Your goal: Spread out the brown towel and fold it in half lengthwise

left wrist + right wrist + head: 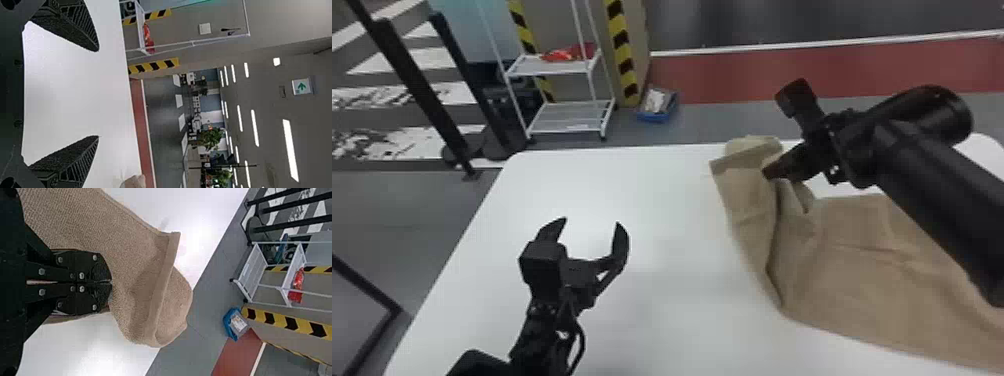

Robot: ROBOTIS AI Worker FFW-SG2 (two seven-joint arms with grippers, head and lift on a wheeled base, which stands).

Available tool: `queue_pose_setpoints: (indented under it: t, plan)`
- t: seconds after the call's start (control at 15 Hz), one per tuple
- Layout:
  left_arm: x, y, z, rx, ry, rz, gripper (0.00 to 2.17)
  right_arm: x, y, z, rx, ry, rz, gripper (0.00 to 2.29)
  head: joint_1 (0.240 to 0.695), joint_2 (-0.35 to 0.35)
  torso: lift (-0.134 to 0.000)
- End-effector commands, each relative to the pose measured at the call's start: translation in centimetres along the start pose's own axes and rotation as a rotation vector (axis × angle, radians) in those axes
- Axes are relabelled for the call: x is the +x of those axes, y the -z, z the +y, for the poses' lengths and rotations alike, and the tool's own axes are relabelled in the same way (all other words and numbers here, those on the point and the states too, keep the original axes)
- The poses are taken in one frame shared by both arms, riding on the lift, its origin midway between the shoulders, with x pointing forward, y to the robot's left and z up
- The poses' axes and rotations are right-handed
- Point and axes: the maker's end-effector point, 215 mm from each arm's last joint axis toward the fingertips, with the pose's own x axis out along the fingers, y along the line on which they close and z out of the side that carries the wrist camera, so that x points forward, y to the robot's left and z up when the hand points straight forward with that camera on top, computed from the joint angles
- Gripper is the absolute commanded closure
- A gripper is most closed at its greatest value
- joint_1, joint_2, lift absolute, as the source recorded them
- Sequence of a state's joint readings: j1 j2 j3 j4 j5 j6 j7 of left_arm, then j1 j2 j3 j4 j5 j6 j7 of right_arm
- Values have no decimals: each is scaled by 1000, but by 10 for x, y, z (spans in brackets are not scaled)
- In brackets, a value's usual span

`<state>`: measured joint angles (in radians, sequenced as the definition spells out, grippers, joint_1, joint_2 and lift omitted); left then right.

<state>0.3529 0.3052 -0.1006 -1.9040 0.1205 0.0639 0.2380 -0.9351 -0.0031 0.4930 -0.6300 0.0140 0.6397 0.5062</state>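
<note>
Right hand [110, 282], seemingly pinching the brown towel [129, 246] short of its end, could bunch it by pulling there, with left hand [591, 221] spread wide, empty.

Table [672, 200] is free between left tool [591, 224] and towel [852, 275]; right arm [942, 195] blocks above towel.

One towel [852, 280], one table [672, 210]

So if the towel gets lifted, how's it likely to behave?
Probably floppy: the towel already bends into folds near the right gripper. It likely won't roll or break, being soft-looking cloth. Its coarse weave suggests it shouldn't be very slippery.
</note>
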Motion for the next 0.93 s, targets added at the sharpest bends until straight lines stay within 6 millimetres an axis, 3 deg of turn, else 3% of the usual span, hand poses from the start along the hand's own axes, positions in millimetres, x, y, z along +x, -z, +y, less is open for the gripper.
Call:
queue_pose_setpoints:
  t: [0.0, 0.33, 0.53, 0.8, 0.87]
  plan:
    - [4, 1, 6, -1, -9, 1, 87, -2, -22, 23, -27, -54, -49, 1301, 695, 184, -125]
    - [8, -2, 24, -7, -41, -3, 87, -25, -70, 76, -77, -229, -128, 1301, 695, 248, -125]
    - [11, -6, 28, -8, -47, -10, 87, -40, -79, 107, -93, -375, -135, 1301, 691, 281, -125]
    - [15, -6, 30, -8, -48, -10, 87, -62, -70, 147, -65, -570, -98, 1301, 688, 320, -125]
    - [16, -6, 30, -9, -49, -10, 87, -74, -77, 154, -54, -622, -115, 1301, 689, 326, -125]
